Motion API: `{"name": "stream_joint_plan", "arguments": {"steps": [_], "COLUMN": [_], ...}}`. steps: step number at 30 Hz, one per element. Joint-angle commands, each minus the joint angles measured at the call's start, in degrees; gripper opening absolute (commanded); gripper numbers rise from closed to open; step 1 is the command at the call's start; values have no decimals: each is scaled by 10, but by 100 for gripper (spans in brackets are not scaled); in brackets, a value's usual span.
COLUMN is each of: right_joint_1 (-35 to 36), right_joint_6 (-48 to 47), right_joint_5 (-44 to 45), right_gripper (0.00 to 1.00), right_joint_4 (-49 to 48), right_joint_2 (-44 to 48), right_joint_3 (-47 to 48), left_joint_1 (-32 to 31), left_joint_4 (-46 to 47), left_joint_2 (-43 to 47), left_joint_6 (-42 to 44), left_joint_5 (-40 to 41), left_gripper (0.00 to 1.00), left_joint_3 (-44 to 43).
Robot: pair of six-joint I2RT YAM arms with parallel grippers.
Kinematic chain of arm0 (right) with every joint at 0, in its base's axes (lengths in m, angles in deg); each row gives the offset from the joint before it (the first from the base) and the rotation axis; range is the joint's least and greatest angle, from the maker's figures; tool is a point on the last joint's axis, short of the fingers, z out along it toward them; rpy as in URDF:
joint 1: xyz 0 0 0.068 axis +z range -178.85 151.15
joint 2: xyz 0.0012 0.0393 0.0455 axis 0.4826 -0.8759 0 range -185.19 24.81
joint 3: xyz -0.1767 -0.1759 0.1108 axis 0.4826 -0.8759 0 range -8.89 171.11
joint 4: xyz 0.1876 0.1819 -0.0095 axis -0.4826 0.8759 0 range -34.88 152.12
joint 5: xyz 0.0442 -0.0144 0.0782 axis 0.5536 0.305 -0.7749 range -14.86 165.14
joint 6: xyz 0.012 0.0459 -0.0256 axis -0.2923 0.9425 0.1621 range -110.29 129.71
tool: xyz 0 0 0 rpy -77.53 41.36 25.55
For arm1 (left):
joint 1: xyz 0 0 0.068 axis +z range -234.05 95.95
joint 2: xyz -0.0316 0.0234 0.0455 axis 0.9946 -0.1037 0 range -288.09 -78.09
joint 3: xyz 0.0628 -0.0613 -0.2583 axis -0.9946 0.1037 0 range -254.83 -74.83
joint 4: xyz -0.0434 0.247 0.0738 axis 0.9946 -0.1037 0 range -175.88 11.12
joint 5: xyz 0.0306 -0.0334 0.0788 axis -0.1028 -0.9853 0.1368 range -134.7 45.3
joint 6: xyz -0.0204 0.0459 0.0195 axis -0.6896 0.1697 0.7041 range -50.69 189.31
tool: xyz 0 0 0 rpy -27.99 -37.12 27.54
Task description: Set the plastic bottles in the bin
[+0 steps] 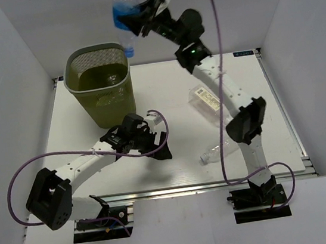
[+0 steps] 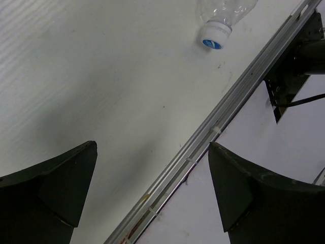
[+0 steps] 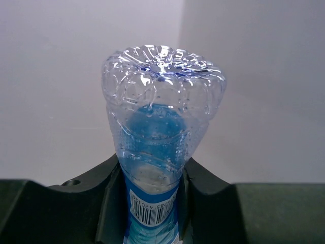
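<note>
My right gripper (image 1: 131, 21) is shut on a clear bottle with a blue label (image 1: 123, 19), held high with its blue cap down, above the far right of the olive-green mesh bin (image 1: 99, 82). In the right wrist view the bottle (image 3: 160, 132) stands between the fingers. My left gripper (image 1: 160, 147) is open and empty, low over the table in front of the bin. A clear bottle with a cream label (image 1: 208, 98) lies at mid right. A bare clear bottle (image 1: 215, 151) lies near the front edge; its white and blue cap shows in the left wrist view (image 2: 213, 36).
The table's metal front rail (image 2: 203, 142) runs diagonally between my left fingers. White walls enclose the table on the left, right and back. The right arm's purple cable (image 1: 218, 60) hangs over the mid-right bottle.
</note>
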Motion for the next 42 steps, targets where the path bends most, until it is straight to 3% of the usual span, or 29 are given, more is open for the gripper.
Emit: {"name": "stream_joint_plan", "arguments": {"steps": [1,5,7,8,10,13,16,19,22,23,25,28,29,30,32,33,34,35,36,37,39,40,42], "right_joint_1": [51,91,107,110,114,110,98,67,22,-8,-83,-180,-246,-269,-346,-363,-387,-404,-412,-421,-429,-432,-439], "right_joint_6": [35,3,-6,-13,-24,-54,-146,-195,-204,-203,-179,-138,-131,-130,-128,-130,-137,-156,-162,-178,-195,-203,-213], "right_joint_5": [7,37,57,59,74,68,74,131,212,248,296,286,277,247,221,195,188,175,156,142,126,95,79], "right_gripper": [11,9,20,36,81,87,87,81,16,0,0,0,2,14,25,42,48,51,62,67,78,90,90], "right_joint_4": [-116,-141,-143,-142,-141,-136,-94,30,186,211,306,406,448,473,552,564,564,558,548,530,544,553,595], "right_joint_2": [-64,-96,-115,-120,-128,-107,-47,17,70,97,155,202,224,228,236,243,260,283,307,317,330,328,308], "right_joint_3": [50,50,49,47,39,30,5,-6,-41,-55,-110,-160,-191,-199,-236,-252,-272,-357,-385,-434,-484,-491,-501], "left_joint_1": [-13,-25,-32,-41,-51,-75,-107,-147,-176,-181,-195,-209,-217,-217,-231,-241,-241,-249,-257,-262,-269,-269,-275], "left_joint_4": [60,100,105,105,97,81,68,61,68,68,68,97,106,113,99,87,87,87,87,87,64,36,11], "left_joint_2": [11,18,24,24,24,-12,-88,-162,-206,-236,-265,-301,-308,-328,-356,-370,-383,-405,-416,-427,-467,-480,-502], "left_joint_6": [-35,-69,-69,-69,-60,-24,15,55,84,90,102,115,115,115,123,129,129,129,129,129,136,136,136], "left_joint_5": [-12,-19,-13,-13,-1,11,11,38,68,68,68,81,82,89,114,125,125,144,144,151,156,169,195], "left_gripper": [100,100,100,100,100,97,92,93,97,97,100,100,100,100,100,100,100,100,100,100,100,100,95], "left_joint_3": [31,52,47,42,27,-35,-104,-174,-231,-242,-272,-288,-288,-312,-342,-370,-380,-389,-407,-418,-457,-470,-488]}}
